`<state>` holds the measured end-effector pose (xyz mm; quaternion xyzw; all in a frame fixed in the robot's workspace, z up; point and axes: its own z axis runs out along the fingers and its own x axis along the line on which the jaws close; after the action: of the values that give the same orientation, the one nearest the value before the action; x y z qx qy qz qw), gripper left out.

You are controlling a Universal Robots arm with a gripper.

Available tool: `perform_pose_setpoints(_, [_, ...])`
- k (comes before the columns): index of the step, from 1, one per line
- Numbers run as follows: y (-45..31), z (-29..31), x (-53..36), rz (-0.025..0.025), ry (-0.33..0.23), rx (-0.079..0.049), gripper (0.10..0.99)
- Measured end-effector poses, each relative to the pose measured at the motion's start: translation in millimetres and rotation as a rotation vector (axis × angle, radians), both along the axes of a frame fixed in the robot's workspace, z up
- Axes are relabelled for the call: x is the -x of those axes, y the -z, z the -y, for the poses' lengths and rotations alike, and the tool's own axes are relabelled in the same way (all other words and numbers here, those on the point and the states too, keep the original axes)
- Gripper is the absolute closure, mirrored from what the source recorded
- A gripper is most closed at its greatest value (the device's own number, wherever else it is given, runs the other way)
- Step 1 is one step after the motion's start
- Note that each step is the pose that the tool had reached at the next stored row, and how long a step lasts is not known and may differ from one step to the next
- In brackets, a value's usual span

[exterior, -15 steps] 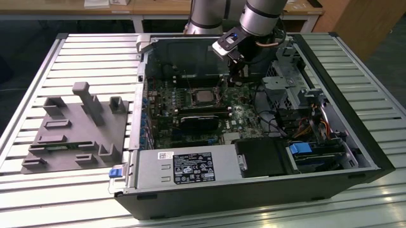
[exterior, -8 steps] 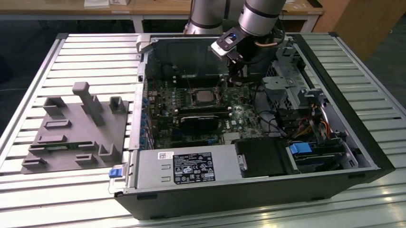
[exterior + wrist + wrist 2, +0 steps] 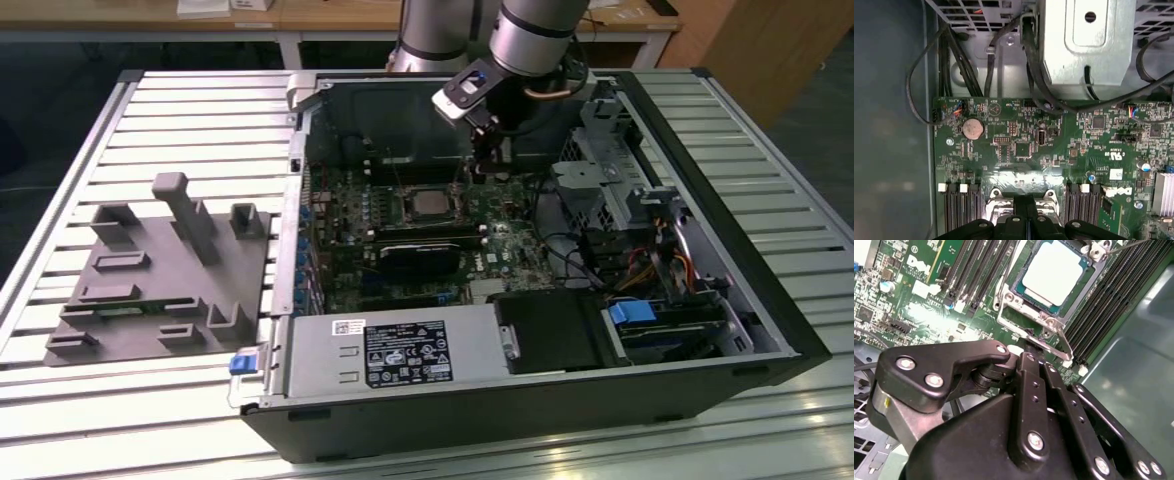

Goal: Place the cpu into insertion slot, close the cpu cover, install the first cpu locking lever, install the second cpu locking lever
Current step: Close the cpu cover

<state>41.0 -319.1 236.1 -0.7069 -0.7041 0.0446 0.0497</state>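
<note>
Finds the cpu (image 3: 1054,272) lying flat in the insertion slot (image 3: 1015,290), ringed by the cpu cover (image 3: 1024,315), with the hand (image 3: 1030,347) pressed together just beside that slot's rim — light, stiff, fragile underneath, so judged best gripped by opposite edges — never the contact face.

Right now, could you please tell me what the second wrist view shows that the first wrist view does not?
Second wrist view: the cpu, silver top up, lying flat on the board. First wrist view: a coin battery, a grey drive cage and black cables. Both wrist views: the green motherboard, the memory slots and the end effector.
</note>
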Motion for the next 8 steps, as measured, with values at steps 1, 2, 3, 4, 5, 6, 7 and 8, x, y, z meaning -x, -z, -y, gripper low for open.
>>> perform_pose_setpoints(1, [0.0,0.0,1.3,0.0019,0.000,0.000,0.984])
perform_pose_setpoints(2, [0.0,0.0,2.5,0.0036,0.000,0.000,0.984])
perform_pose_setpoints(3, [0.0,0.0,3.7,0.0052,0.000,0.000,0.984])
perform_pose_setpoints(4, [0.0,0.0,4.8,0.0067,0.000,0.000,0.984])
perform_pose_setpoints(5, [0.0,0.0,6.4,0.0085,0.000,0.000,0.984])
perform_pose_setpoints(6, [0.0,0.0,7.9,0.0101,0.000,0.000,0.984])
perform_pose_setpoints(7, [0.0,0.0,9.3,0.0116,0.000,0.000,0.984])
perform_pose_setpoints(8, [0.0,0.0,10.7,0.0130,0.000,0.000,0.984])
